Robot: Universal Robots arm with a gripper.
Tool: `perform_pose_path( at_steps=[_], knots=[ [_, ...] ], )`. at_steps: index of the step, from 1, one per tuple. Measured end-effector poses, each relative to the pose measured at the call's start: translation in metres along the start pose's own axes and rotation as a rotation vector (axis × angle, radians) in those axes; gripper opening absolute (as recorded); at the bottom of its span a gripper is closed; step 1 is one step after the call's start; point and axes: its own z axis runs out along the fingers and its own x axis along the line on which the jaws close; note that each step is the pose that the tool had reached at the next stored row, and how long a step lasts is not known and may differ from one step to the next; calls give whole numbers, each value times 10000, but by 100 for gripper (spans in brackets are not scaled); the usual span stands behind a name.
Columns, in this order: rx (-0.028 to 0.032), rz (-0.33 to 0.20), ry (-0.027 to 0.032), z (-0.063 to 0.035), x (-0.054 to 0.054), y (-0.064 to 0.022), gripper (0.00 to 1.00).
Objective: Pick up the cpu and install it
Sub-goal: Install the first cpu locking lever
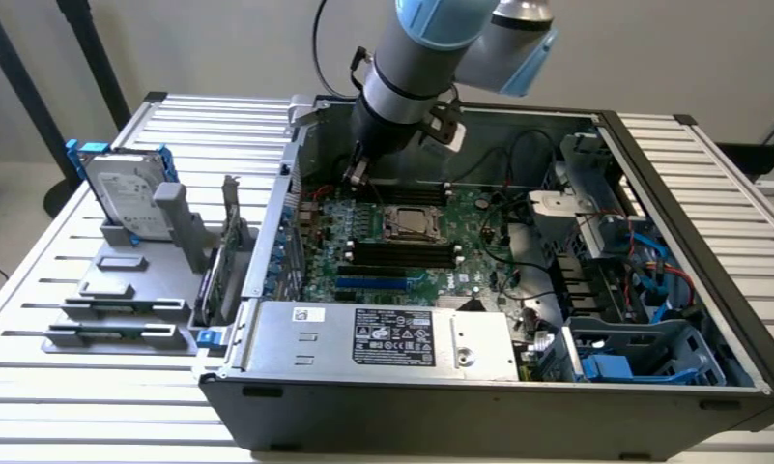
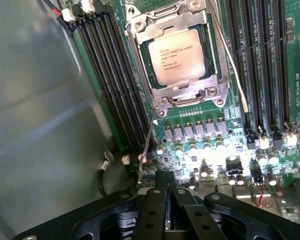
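Fingers (image 2: 152,210) pressed together, nothing betw. them. Gripper (image 2: 169,182) is empty and hangs low over the motherboard (image 2: 215,150), near the board edge by the case wall (image 2: 40,100). Thin wire socket lever (image 2: 148,142) ends just beside the tips; touching or not, can't tell. Cpu (image 2: 177,55) sits flat in its socket frame (image 2: 187,92) mid-board, betw. the memory slots (image 2: 115,75), straight ahead of the tips past a row of capacitors (image 2: 195,132). Square chip, so no long axis. Judgement: chip's placed, lever looks unlatched.
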Motion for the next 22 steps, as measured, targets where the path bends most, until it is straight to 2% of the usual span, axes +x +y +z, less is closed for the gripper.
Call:
perform_pose_path(
  at_steps=[3,6,7,11,13,20,22],
  knots=[
    [15,138,227,-28,3,-22,11],
    [54,203,418,-63,2,-51,11],
    [53,236,463,-69,1,-59,11],
    [-2,447,553,-67,-7,-80,11],
    [-39,558,580,-60,-12,-94,11],
    [-207,902,570,-27,-30,-114,11],
    [-251,940,591,-15,-34,-109,11]
  ],
)
